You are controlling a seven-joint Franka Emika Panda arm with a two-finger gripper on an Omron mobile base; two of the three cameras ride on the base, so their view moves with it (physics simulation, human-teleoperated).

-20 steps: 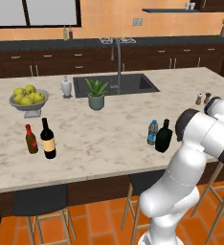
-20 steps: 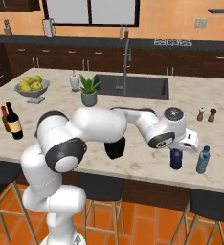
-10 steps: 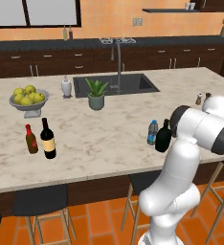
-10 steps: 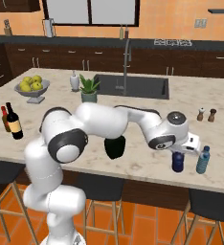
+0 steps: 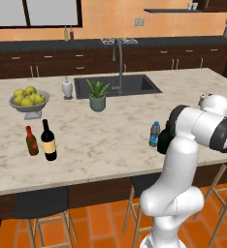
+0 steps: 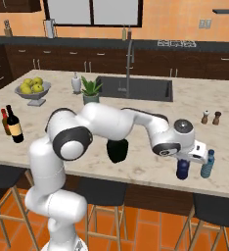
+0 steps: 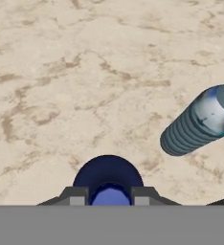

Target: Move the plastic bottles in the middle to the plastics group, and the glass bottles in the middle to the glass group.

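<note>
fingers: we see our fingers closed on the dark blue bottle, one tip on each side of its top; in the right base view they sit right above that bottle
dark blue bottle: upright on the marble surface, held between the fingers, near the front edge
clear water bottle: just beside the fingers, on the side away from the arm; in the hand view it lies to the right of the tips and apart from them; in the left base view it stands at the right edge, mostly hidden behind our arm
dark green-black bottle: standing on the surface, well apart from the fingers, on their other side and partly behind our forearm; in the left base view we can just make out its dark edge at the arm, beside another bottle
wine bottle: far from the fingers, at the other end of the surface, tan label facing us
sauce bottle: touching or nearly touching the wine bottle, on its far side from the fingers
fruit bowl: behind those two bottles, holding yellow-green fruit
potted plant: at the sink's front edge, well apart from the fingers
</note>
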